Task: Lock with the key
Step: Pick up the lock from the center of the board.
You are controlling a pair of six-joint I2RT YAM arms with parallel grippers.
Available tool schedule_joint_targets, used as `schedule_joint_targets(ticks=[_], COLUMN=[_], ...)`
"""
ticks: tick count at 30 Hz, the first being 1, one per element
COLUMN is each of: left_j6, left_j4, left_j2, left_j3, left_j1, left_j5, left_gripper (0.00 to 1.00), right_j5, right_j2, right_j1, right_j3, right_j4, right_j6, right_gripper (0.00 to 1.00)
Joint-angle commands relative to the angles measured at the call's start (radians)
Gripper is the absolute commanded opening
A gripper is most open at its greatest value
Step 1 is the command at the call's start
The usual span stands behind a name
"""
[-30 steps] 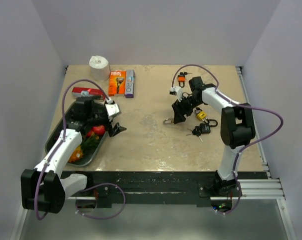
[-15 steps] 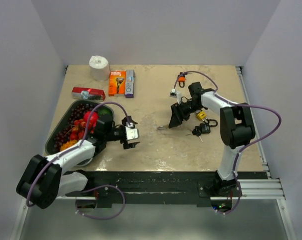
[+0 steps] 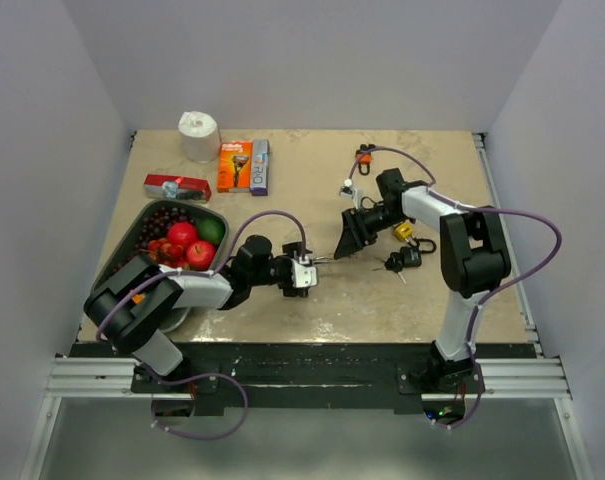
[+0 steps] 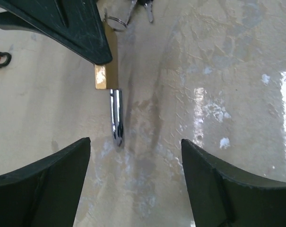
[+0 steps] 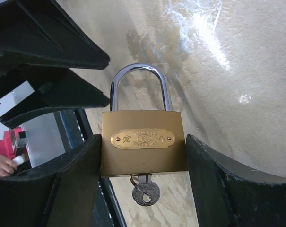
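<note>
Near the middle of the table, the left gripper (image 3: 304,272) has its fingers apart, pointing at the shackle (image 4: 116,116) just in front of it. Right of the middle, the right gripper (image 3: 350,240) is clamped on the brass padlock (image 5: 143,142), with a key (image 5: 143,193) in its keyhole.

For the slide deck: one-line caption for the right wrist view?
Right gripper holds a brass padlock, key inserted, shackle toward the open left gripper.
</note>
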State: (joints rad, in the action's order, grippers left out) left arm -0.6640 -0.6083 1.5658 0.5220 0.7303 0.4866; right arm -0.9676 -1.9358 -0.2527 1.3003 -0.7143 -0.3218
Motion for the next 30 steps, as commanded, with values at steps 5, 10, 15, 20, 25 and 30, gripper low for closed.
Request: schedule_joint_targets(ticks=[5, 10, 15, 20, 25, 30], left_j6=[0.027, 0.027, 0.023, 0.032, 0.105, 0.184], left_j4=[-0.189, -0.174, -0.114, -0.035, 0.149, 0.246], left_j2=[0.056, 0.06, 0.019, -0.087, -0.208, -0.289], left_j3=[0.065, 0.073, 0.067, 0.061, 0.117, 0.165], left_j1=[0.02, 0.02, 0.02, 0.017, -0.023, -0.058], left_j5=[-0.032, -0.042, -0.037, -0.025, 0.029, 0.053], left_gripper=[0.63, 0.41, 0.0, 0.0, 0.0, 0.0], right_j5=[-0.172, -0.217, -0.243, -0.238, -0.117, -0.03], right_j2=[0.072, 0.077, 0.089, 0.098, 0.207, 0.291], right_j1=[-0.042, -0.06, -0.069, -0.071, -0.05, -0.034], right_j3=[-0.003, 0.013, 0.019, 0.059, 0.051, 0.048], right_j4=[-0.048, -0.112, -0.157, -0.241, -0.156, -0.12], right_j6=[0.009, -0.028, -0.071, -0.138, -0.102, -0.111], right_gripper=[0.0, 0.0, 0.0, 0.47, 0.99, 0.99])
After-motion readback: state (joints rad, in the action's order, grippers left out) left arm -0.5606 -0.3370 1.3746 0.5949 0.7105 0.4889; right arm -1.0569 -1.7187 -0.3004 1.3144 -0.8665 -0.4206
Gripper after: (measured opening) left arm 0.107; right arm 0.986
